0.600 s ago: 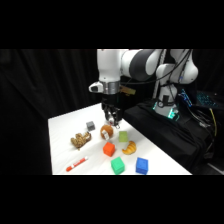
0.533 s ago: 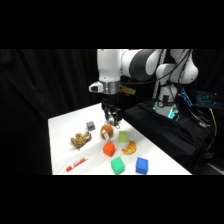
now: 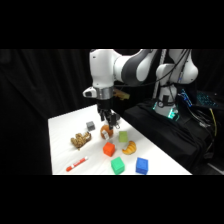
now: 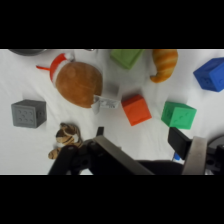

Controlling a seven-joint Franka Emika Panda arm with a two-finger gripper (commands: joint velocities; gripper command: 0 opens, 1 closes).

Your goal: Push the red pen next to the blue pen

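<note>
Hanging over the white table (image 3: 62, 135) in the side view, the gripper (image 3: 109, 121) pointed straight down from the white arm (image 3: 107, 70). Its jaws stood wide apart and held nothing. A round brown toy (image 3: 105, 132) sat right under the jaws, so close that I could not tell if they touched. A grey cube (image 3: 90, 126) sat just to the left of the jaws in the picture. A striped toy animal (image 3: 80, 141) lay further off on that side. A pale green cube (image 3: 123, 136) was just to the right of the jaws. A red-orange cube (image 3: 109, 149) sat in front of the jaws, nearer the camera, and a toy croissant (image 3: 129, 147) lay beside it on the right. A green cube (image 3: 118, 165) and a blue cube (image 3: 142, 165) sat nearer the camera again. The red pen (image 3: 76, 164) lay flat near the table's front edge, well apart from the jaws, down and to the left of them in the picture.

In the wrist view the gripper (image 4: 139, 137) rose from the bottom edge. Its jaws were wide open, with bare table between them. The red-orange cube (image 4: 136, 109) sat just above the gap. The green cube (image 4: 178, 114) was just above the right jaw. The striped toy animal (image 4: 67, 137) lay just left of the left jaw, and the grey cube (image 4: 29, 112) was further left. The round brown toy (image 4: 77, 82) was up and to the left of the jaws. The pale green cube (image 4: 126, 56), the toy croissant (image 4: 164, 64) and the blue cube (image 4: 212, 73) were far above the jaws
</note>
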